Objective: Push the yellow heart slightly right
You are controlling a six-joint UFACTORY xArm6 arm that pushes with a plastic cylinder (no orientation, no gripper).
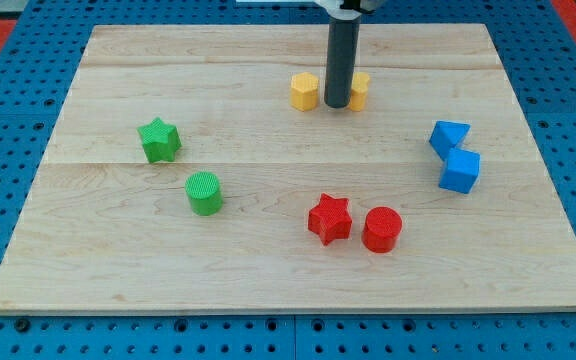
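While touching yellow heart, end effector tip at its left, yellow hexagon beyond

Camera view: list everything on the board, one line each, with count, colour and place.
yellow hexagon block: 1, yellow, top centre, left of the rod
yellow block: 1, yellow, partly hidden behind the rod's right side, shape unclear
green star: 1, green, left
green cylinder: 1, green, lower left
red star: 1, red, bottom centre
red cylinder: 1, red, right of the red star
blue blocks: 2, blue, right, touching
wooden board: 1, light wood
my tip: 1, dark, between the yellow blocks
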